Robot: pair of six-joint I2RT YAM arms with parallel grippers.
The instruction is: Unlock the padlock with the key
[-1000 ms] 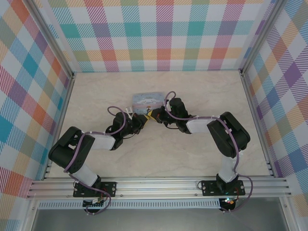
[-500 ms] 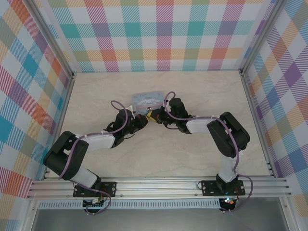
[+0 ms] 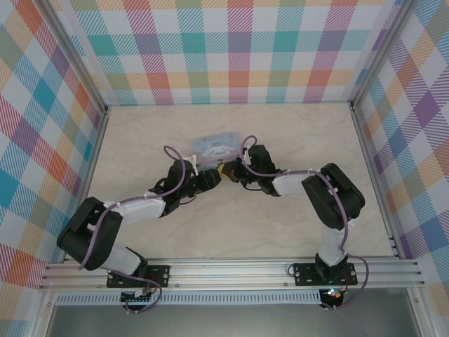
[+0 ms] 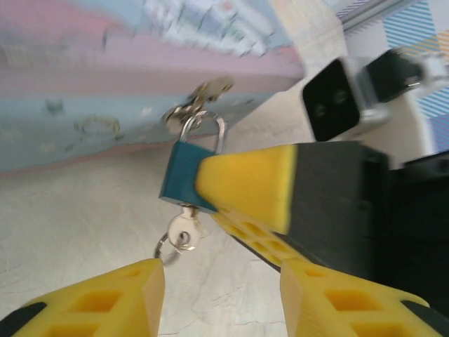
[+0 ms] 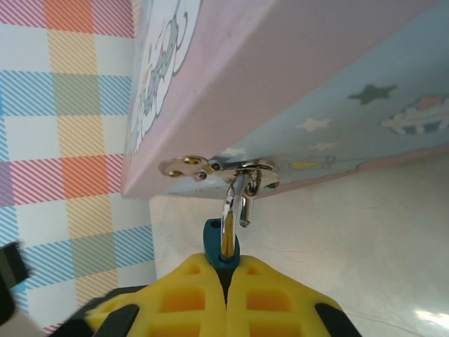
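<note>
The padlock [image 4: 184, 174] has a teal body and hangs by its silver shackle [image 5: 229, 207] from the hasp of the light-blue tin. My right gripper [image 5: 226, 272] is shut on the padlock's body [image 5: 220, 250]. One shackle leg stands out of the body, leaving an empty hole beside it. The key [image 4: 184, 229] sticks in the bottom of the lock, with its small ring [image 4: 164, 249] dangling. My left gripper [image 4: 223, 298] is open just below the key, nothing between its yellow fingers [image 4: 112, 300]. In the top view both grippers [image 3: 212, 175] [image 3: 226, 170] meet in front of the tin.
The cartoon-printed tin [image 3: 216, 146] lies on the marble-patterned table [image 3: 280, 133], right behind both grippers. Its metal hasp [image 5: 210, 167] carries the lock. Checked walls [image 3: 231, 49] close in the back and both sides.
My left gripper has opened and let go of the key, which stays in the lock. The left arm has turned its gripper almost on the spot. The right arm has held still.
</note>
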